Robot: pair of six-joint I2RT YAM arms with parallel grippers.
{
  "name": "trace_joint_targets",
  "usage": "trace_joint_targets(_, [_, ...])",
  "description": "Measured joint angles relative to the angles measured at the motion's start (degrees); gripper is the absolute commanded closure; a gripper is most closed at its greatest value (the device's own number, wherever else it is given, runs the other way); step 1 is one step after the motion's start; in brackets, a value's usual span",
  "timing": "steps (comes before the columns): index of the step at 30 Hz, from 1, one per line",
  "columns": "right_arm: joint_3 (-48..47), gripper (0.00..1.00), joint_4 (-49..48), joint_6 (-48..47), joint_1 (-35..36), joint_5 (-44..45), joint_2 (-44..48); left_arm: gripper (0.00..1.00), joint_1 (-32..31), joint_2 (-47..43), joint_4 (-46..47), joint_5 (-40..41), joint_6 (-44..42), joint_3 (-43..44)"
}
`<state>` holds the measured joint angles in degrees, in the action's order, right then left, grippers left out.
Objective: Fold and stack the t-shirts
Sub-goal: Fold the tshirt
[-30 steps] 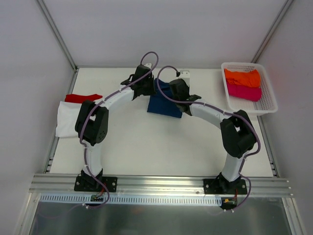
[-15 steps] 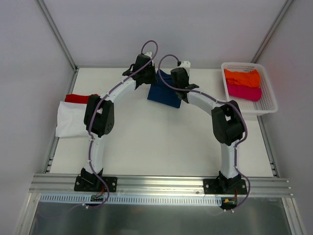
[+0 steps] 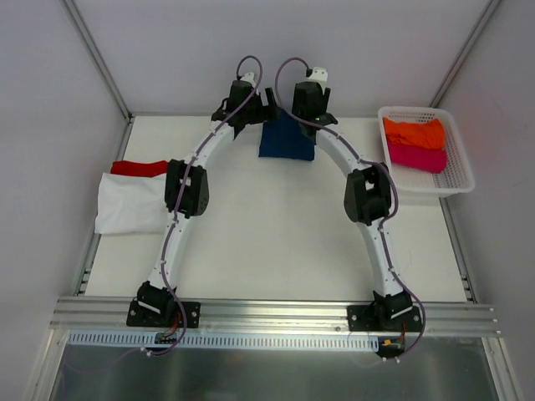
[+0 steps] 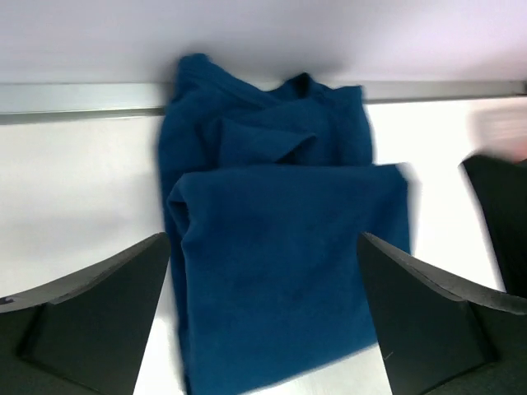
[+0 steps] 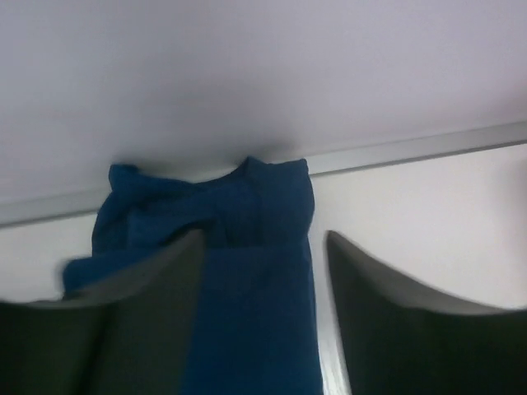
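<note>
Left wrist view: the left gripper (image 4: 262, 239) has its two dark fingers (image 4: 99, 304) spread wide apart and gripping nothing. The navy blue t-shirt (image 4: 284, 263) lies folded on the white table (image 4: 74, 189) between them, a smooth panel nearest the camera and rumpled cloth bunched against the metal rail (image 4: 74, 97) at the far wall

Right wrist view: the right gripper (image 5: 263, 234) is also spread, its fingers (image 5: 156, 304) on either side of the right edge of the same navy cloth, whose crumpled far end touches the rail

Top view: both arms are stretched to the table's far edge, their grippers side by side over the navy tee. At the left edge a white t-shirt (image 3: 124, 213) lies flat, with a red t-shirt (image 3: 140, 167) just beyond it. The mesh basket (image 3: 462, 171) at the right holds an orange t-shirt (image 3: 414, 132) and a magenta t-shirt (image 3: 416, 157)
</note>
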<state>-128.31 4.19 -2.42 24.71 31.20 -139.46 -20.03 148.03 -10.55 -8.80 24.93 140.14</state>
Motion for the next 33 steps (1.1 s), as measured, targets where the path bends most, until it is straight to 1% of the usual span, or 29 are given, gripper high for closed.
trace_joint_targets(1, [-4.4,0.17,0.7,-0.5,-0.5,-0.7,-2.7,0.01,0.3,0.7,0.2,0.7,0.0,0.3])
trace_joint_targets(2, [-7.8,0.03,1.3,-1.1,-1.1,-1.7,-5.1,0.01,0.6,1.0,0.1,1.6,-0.1,0.3])
trace_joint_targets(3, [-8.1,0.01,1.5,-1.5,-1.7,-2.0,-5.5,0.01,0.7,1.3,0.0,2.1,-0.2,0.2])
trace_joint_targets(5, [-5.4,0.00,0.1,-2.5,-2.8,-2.9,-5.1,0.01,1.0,1.3,0.4,3.2,-0.7,-0.5])
trace_joint_targets(8, [2.2,0.01,-2.2,-2.8,-4.2,-4.4,-3.0,0.01,1.5,0.8,2.4,3.8,-1.2,-2.5])
trace_joint_targets(14, [5.5,0.01,-2.3,-3.2,-5.0,-7.3,-2.3,0.01,1.6,-0.6,4.4,3.1,-1.2,-5.3])
trace_joint_targets(17, [8.1,0.05,-3.2,-3.4,-4.5,-8.5,-0.2,0.02,1.1,-1.6,5.4,2.5,-0.9,-5.9])
trace_joint_targets(18, [9.1,0.15,-3.7,-3.5,-4.2,-9.1,0.7,0.07,0.9,-2.0,5.7,1.9,-0.9,-6.0])
trace_joint_targets(19, [9.9,0.23,-4.3,-3.7,-4.0,-9.7,1.6,0.18,0.7,-2.3,6.1,1.4,-0.7,-6.0])
trace_joint_targets(20, [10.3,0.41,-4.5,-3.8,-3.9,-10.3,2.2,0.41,0.5,-2.6,6.6,1.2,-0.5,-5.9])
trace_joint_targets(21, [10.4,0.85,-4.8,-3.9,-3.8,-11.1,2.6,0.98,0.1,-2.8,7.1,0.8,0.0,-5.9])
trace_joint_targets(22, [10.4,0.99,-5.1,-3.9,-3.6,-11.7,3.0,1.00,0.1,-3.0,7.4,0.3,0.2,-6.0])
trace_joint_targets(29, [5.0,0.99,-0.6,-1.6,-3.4,-17.6,2.4,1.00,-0.6,-3.1,8.1,-0.2,1.4,-6.0])
trace_joint_targets(33, [0.5,1.00,2.6,0.2,-3.5,-21.1,0.1,1.00,-0.6,-2.8,8.1,-0.2,3.1,-6.0])
